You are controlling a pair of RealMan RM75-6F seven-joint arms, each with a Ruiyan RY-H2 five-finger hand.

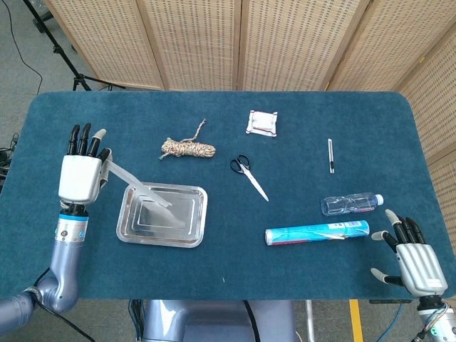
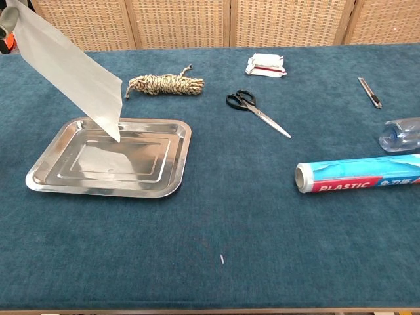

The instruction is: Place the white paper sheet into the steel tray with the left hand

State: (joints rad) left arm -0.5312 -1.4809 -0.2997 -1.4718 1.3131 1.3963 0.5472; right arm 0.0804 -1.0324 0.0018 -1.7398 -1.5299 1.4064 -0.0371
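Observation:
My left hand [image 1: 80, 174] is raised left of the steel tray [image 1: 191, 236] and pinches the top edge of the white paper sheet [image 1: 137, 187]. The sheet [image 2: 73, 71] slopes down to the right, and its lowest corner hangs over the tray's [image 2: 43, 181] middle, at or just above the bottom. In the chest view only a bit of the left hand [image 2: 8, 18] shows at the top left corner. My right hand [image 1: 416, 262] is held above the near right corner of the table with fingers spread, holding nothing.
A coiled rope [image 1: 187, 148] lies just behind the tray. Scissors [image 1: 249, 174], a white packet [image 1: 263, 122], a pen-like tool [image 1: 331, 155], a water bottle [image 1: 350, 204] and a blue roll of plastic wrap [image 1: 317, 232] are spread over the middle and right of the blue table.

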